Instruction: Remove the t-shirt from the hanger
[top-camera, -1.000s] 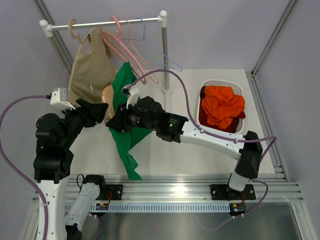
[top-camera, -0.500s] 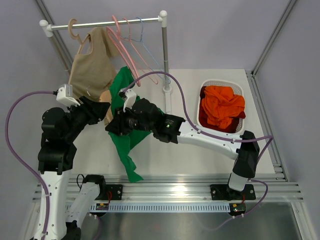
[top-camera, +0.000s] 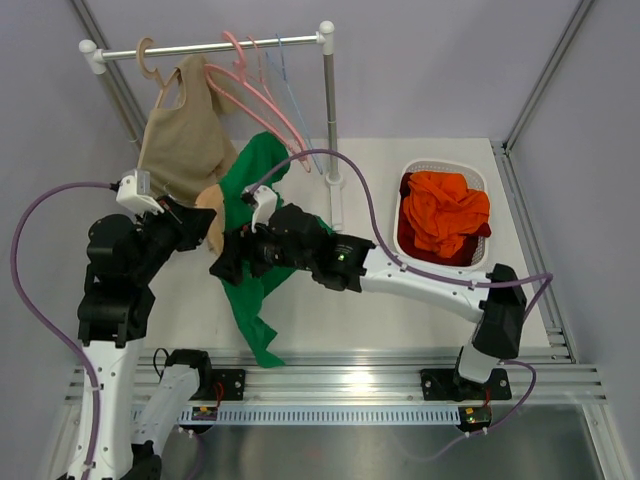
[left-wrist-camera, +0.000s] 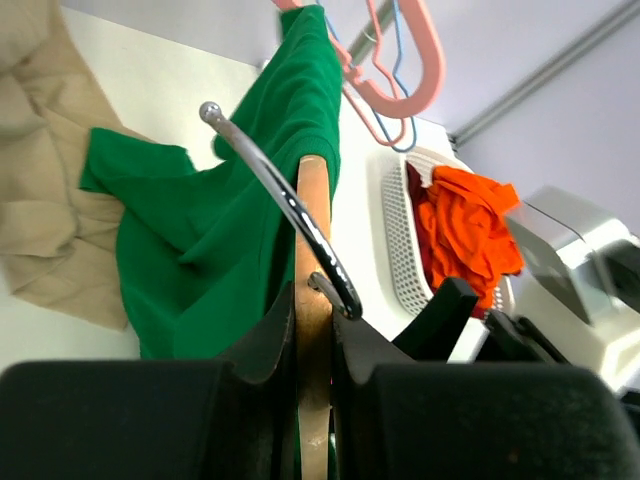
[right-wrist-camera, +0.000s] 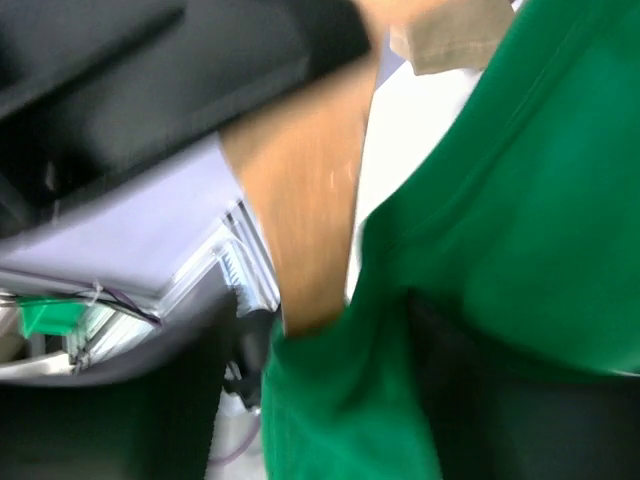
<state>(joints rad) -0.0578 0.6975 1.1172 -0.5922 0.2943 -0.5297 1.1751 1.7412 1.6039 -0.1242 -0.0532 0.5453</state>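
From where I stand, the hanger (left-wrist-camera: 312, 230) sits in the left hand (left-wrist-camera: 314, 312), whose two dark fingers are clenched on the wooden bar just below the base of the wire hook (left-wrist-camera: 275, 185); the hook curves up and away from the hand, free of the rail (top-camera: 210, 46). The t-shirt (top-camera: 257, 172) is on the hanger, draped over the bar on the side away from the left hand. Its upper part stands bunched up toward the pink hangers (left-wrist-camera: 432, 50), and the rest spills down past both hands to a long tail that trails over the near part of the desk (top-camera: 350, 320). The right hand (top-camera: 222, 265) comes in from the right, just beside the left hand and a little nearer the desk's front edge. It is buried in the green cloth and opening around a bunch of it close to the end of the hanger's bar; its own camera is blurred, but shows cloth wrapped over a dark finger with the wood touching it. The beige top (top-camera: 180, 140) hangs from the rail right behind the left hand, its hem touching the t-shirt's sleeve. Well apart, on the right of the desk, a white basket (top-camera: 443, 164) holds the orange cloth (top-camera: 445, 215).
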